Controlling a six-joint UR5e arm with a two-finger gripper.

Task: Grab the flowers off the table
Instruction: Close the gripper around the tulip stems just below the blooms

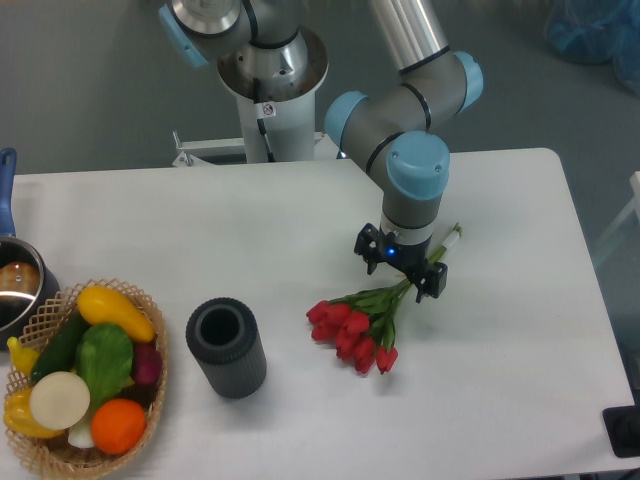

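One gripper point(402, 268) low over flowers point(362, 325) stems on table point(500, 380); finger gap wide open; pinch stems centrally, then lift straight

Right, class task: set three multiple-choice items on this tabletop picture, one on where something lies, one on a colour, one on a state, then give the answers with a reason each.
1. Where is the gripper?
A. over the flowers' stems
B. over the basket
C. inside the black cup

2. What colour are the flowers' blooms?
A. yellow
B. red
C. white

3. How does the black cup stand on the table?
A. lying on its side
B. upside down
C. upright, mouth open upward

Answers:
1. A: the gripper sits low at the stem end of the bunch, far from the basket at the left edge.
2. B: the tulip heads are red, with green leaves and stems.
3. C: its round open mouth faces up.
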